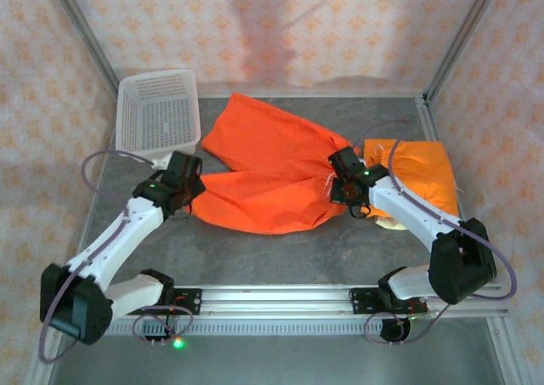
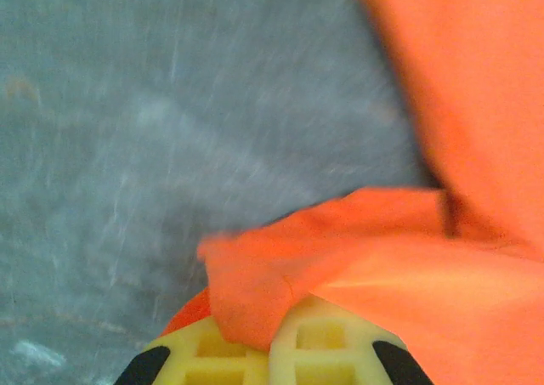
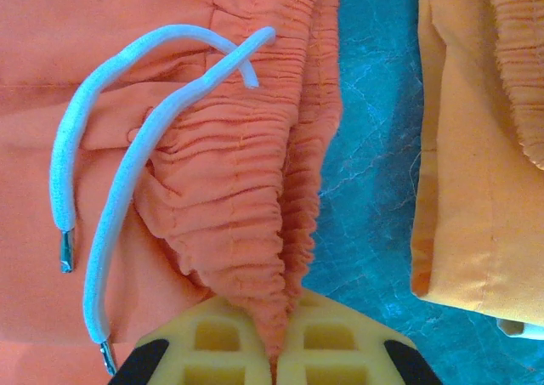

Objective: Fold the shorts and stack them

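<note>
A white mesh basket (image 1: 158, 113) stands at the back left of the grey bench (image 1: 280, 249); its mesh floor shows from wall to wall.

Just beside the basket's right wall, a bright orange pair of shorts (image 1: 263, 177) is held partly up off the bench. The left jaws are shut on a corner of this pair's leg, off the basket's near right corner. In the left wrist view the orange hem is folded over and pinched between the yellow pads (image 2: 327, 342).

The right jaws are shut on the gathered waistband (image 3: 255, 232) at the side of the pair farthest from the basket. The cloth bunches into the seam between the pads (image 3: 340, 351), and the white drawstring (image 3: 127, 147) lies loose on the cloth beside them.

Well apart from the basket, beyond the held pair, a second orange pair (image 1: 421, 177) lies folded on the bench. A pale cloth edge (image 1: 393, 223) shows under its near side.
</note>
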